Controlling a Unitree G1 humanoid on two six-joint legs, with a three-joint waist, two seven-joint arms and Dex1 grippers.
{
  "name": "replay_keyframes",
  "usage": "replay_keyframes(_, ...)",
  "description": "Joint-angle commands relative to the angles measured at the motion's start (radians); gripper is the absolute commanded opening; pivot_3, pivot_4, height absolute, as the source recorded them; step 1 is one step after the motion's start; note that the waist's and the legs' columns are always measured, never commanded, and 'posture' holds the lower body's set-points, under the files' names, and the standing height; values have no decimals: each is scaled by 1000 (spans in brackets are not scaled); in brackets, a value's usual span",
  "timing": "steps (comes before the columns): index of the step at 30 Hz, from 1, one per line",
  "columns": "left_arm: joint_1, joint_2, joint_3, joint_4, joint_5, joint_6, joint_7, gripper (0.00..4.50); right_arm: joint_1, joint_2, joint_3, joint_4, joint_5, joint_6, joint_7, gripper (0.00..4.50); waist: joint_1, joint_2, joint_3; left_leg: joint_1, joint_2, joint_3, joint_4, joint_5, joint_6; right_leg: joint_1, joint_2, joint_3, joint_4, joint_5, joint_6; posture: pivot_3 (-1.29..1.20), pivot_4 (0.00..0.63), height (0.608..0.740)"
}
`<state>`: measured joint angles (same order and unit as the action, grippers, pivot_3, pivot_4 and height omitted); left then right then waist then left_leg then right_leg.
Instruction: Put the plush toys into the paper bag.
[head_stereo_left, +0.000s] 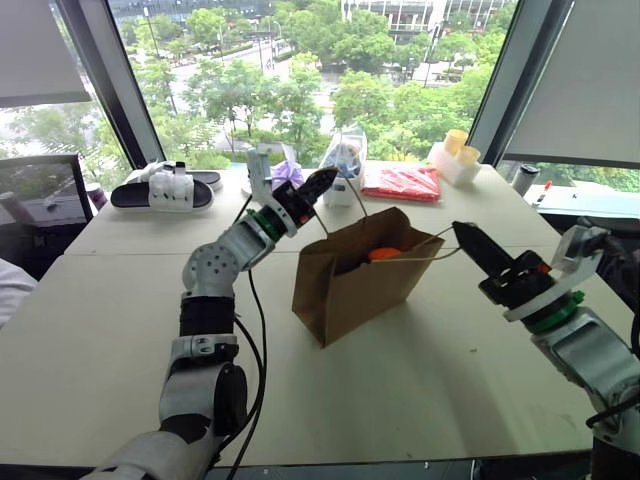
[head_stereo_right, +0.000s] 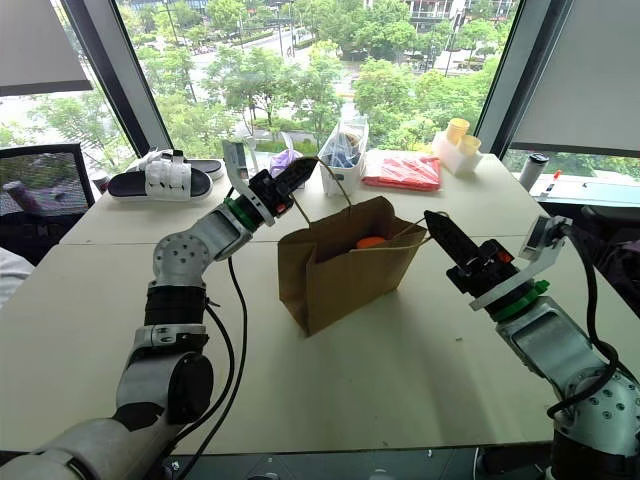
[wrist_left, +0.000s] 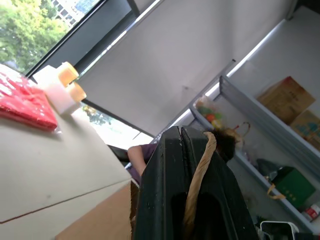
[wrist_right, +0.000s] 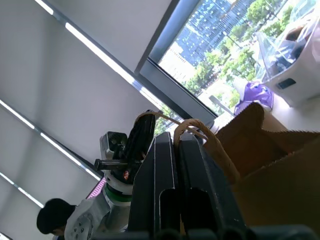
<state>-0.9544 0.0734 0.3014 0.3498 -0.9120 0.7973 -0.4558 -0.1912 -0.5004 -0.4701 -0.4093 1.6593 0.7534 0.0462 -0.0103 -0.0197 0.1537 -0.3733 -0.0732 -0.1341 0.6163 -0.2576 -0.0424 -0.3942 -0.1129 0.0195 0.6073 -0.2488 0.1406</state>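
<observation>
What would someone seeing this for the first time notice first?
The brown paper bag standing mid-table, with each gripper shut on one of its cord handles: the left gripper at the bag's far left corner, the right gripper at its right side. An orange plush toy shows inside the open top. Behind, a red packet and a sandal lie near the window.

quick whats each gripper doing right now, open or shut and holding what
Left gripper: shut on the far cord handle of the paper bag.
Right gripper: shut on the near cord handle of the same bag.
</observation>
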Motion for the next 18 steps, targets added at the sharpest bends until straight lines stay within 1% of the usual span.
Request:
replay_keyframes(1,26,13,-23,-3,32,-15,-40,246,11,-13,27,-10,-51,-16,8,2,-1,0,0,0,0,0,0,0,0,0,0,0,0,0,0,0,150,740)
replay_keyframes(3,35,16,-17,2,37,-19,-43,829,14,-11,39,-6,-77,-24,2,591,-2,0,0,0,0,0,0,0,0,-1,0,0,1,0,0,0,150,740)
replay_keyframes(4,38,18,-11,6,37,-20,-46,1224,13,-8,41,-6,-78,-28,3,881,-1,0,0,0,0,0,0,0,0,-1,0,0,1,0,0,0,150,740)
replay_keyframes(7,42,30,9,15,25,-16,-65,2819,9,-11,48,-19,-75,-28,27,2422,0,0,0,0,0,0,0,0,0,-1,0,0,1,0,0,0,150,740)
replay_keyframes(8,43,36,11,14,25,-14,-71,3250,7,-12,49,-19,-78,-31,27,2834,0,0,0,0,0,0,0,0,0,-1,0,0,1,0,0,0,150,740)
replay_keyframes(9,45,43,12,13,27,-11,-73,3812,6,-12,48,-21,-82,-35,32,3381,0,0,0,0,0,0,0,0,0,-1,0,0,1,0,0,0,150,740)
replay_keyframes(10,53,59,7,1,23,8,-92,4432,10,-11,39,-28,-64,-40,45,4050,0,0,0,0,0,0,0,0,0,-1,0,0,1,0,0,0,150,740)
replay_keyframes(11,71,81,9,-23,13,30,-107,4500,28,-11,20,-52,-24,-42,71,4356,0,0,0,0,0,0,0,0,0,-1,0,0,1,0,0,0,150,740)
replay_keyframes(13,106,119,19,-66,-13,73,-131,4500,75,-22,-4,-94,25,-33,124,4356,-2,0,0,0,0,0,-1,0,0,-1,0,0,1,0,0,0,150,740)
replay_keyframes(18,220,211,44,-200,-103,193,-171,4500,243,-34,-19,-158,29,-26,240,4356,-2,0,0,0,1,-1,-2,-1,1,-2,0,0,2,0,0,0,150,740)
